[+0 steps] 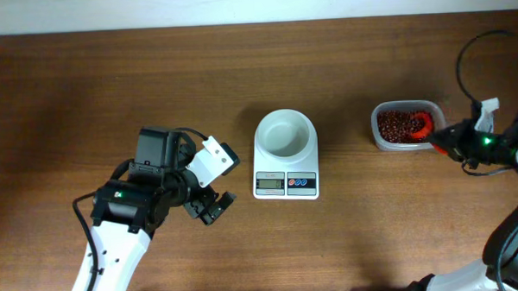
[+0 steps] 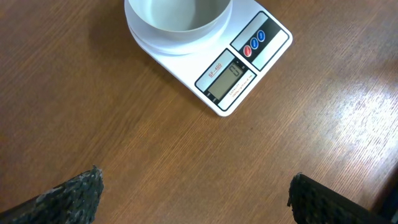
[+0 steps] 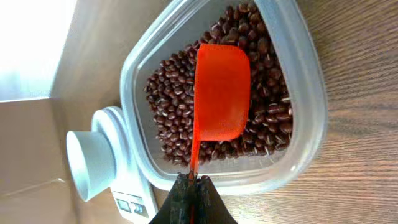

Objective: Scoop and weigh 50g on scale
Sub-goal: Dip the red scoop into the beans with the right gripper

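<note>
The white scale [image 1: 286,184] stands mid-table with its round white bowl [image 1: 284,132] empty; it also shows in the left wrist view [image 2: 239,74] and right wrist view [image 3: 127,196]. Dark red-brown beans [image 3: 174,106] fill a clear tub [image 1: 405,123]. An orange scoop [image 3: 221,93] lies over the beans, its thin handle clamped in my shut right gripper [image 3: 193,179], which sits at the tub's right side [image 1: 444,139]. My left gripper [image 1: 211,208] hovers open over bare wood left of the scale, fingertips [image 2: 81,193] wide apart with nothing between them.
The clear tub [image 3: 298,81] sits right of the scale level with its bowl. A black cable [image 1: 468,60] loops above the right arm. Brown wooden table [image 1: 84,91] stretches to the left and front.
</note>
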Motion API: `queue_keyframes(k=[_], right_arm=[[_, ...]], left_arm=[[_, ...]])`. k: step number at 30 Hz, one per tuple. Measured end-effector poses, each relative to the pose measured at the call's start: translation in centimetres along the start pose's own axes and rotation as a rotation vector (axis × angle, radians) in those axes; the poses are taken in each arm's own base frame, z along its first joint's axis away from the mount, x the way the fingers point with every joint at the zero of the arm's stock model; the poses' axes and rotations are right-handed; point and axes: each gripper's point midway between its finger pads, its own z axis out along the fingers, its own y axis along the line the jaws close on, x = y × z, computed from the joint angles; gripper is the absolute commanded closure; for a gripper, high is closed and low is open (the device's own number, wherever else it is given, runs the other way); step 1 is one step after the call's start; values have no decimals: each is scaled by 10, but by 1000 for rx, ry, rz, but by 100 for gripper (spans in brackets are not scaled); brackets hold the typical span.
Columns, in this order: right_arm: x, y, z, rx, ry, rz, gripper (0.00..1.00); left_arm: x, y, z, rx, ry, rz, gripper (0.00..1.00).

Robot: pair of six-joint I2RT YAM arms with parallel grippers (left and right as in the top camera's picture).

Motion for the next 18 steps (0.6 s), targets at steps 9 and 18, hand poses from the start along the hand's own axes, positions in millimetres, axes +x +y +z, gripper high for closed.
queue_keyframes(k=[9,18], right_arm=[[1,11,-11,-115,-10,30,96],[7,25,-13,-197,15,64,96]], left_arm=[[0,0,0,0,0,0,1],[0,0,0,0,0,0,1]])
